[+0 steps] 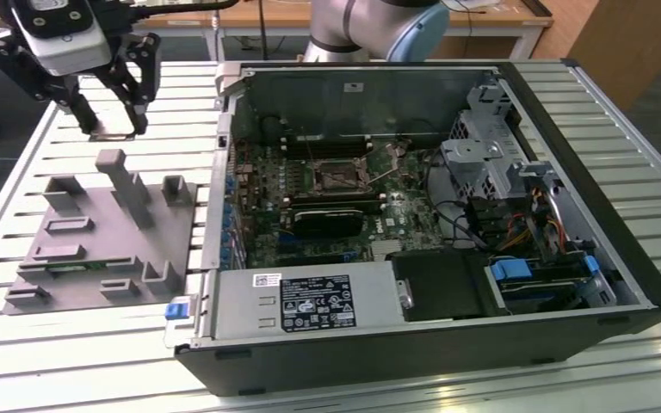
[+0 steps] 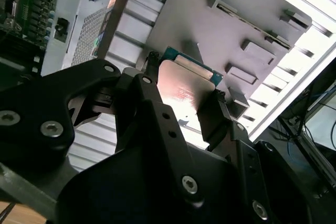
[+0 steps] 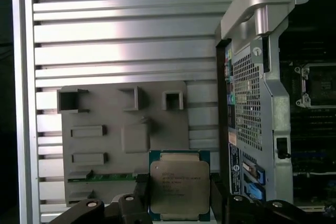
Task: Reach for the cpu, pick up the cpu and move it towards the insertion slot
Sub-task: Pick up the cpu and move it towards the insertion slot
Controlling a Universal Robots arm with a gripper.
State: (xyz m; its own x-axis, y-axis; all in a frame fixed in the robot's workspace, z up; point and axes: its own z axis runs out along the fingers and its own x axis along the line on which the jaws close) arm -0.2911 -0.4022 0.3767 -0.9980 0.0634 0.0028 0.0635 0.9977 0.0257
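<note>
Cpu [image 3: 179,188] edgewise in claw [image 3: 179,191], outside case [image 1: 423,366]

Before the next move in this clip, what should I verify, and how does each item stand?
1. cpu clamped by the gripper, fingers on two opposite edges: ok.
2. cpu clear of the grey fixture plate: ok, held off it.
3. cpu over the insertion slot: not ok; the gripper hangs outside the computer case, on the exterior view's left.
4. Slot free of a chip: ok, its dark centre shows.
5. Height enough to pass the case wall: cannot tell.
</note>
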